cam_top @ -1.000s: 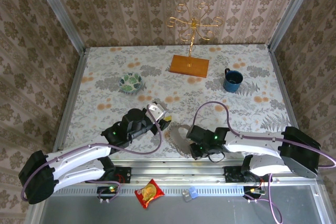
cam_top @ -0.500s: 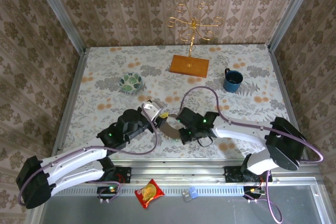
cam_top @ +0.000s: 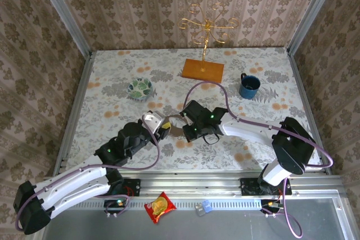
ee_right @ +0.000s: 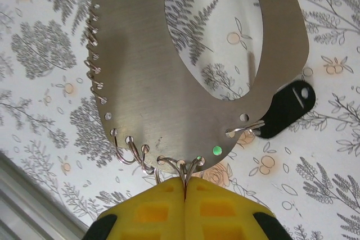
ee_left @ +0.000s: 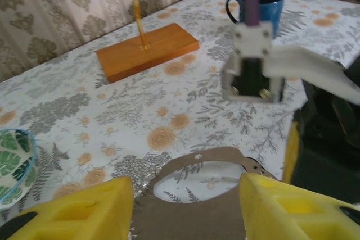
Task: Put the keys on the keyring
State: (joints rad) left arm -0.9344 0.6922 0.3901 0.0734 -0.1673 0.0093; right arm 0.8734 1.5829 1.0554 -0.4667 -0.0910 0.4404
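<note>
The keyring (cam_top: 175, 130) is a flat grey-brown metal loop with holes and small wire rings along its edge, held level above the table between both arms. My left gripper (ee_left: 185, 206) has its yellow fingers (ee_left: 84, 212) part open near the keyring (ee_left: 194, 220), not gripping it. My right gripper (ee_right: 184, 186) is shut on a small wire ring (ee_right: 188, 167) at the edge of the keyring (ee_right: 185, 82). A black key head (ee_right: 287, 108) hangs from another ring on that edge. A bright green spot (ee_right: 215, 150) shows through one hole.
The gold wire stand on its wooden base (cam_top: 203, 69) is at the back, with a blue mug (cam_top: 249, 86) to its right and a patterned bowl (cam_top: 140, 88) to its left. A red snack packet (cam_top: 160, 207) lies on the front rail.
The right gripper and the keyring have moved up and left, away from the table's near edge. The right gripper's fingers have closed fully on the wire ring.
</note>
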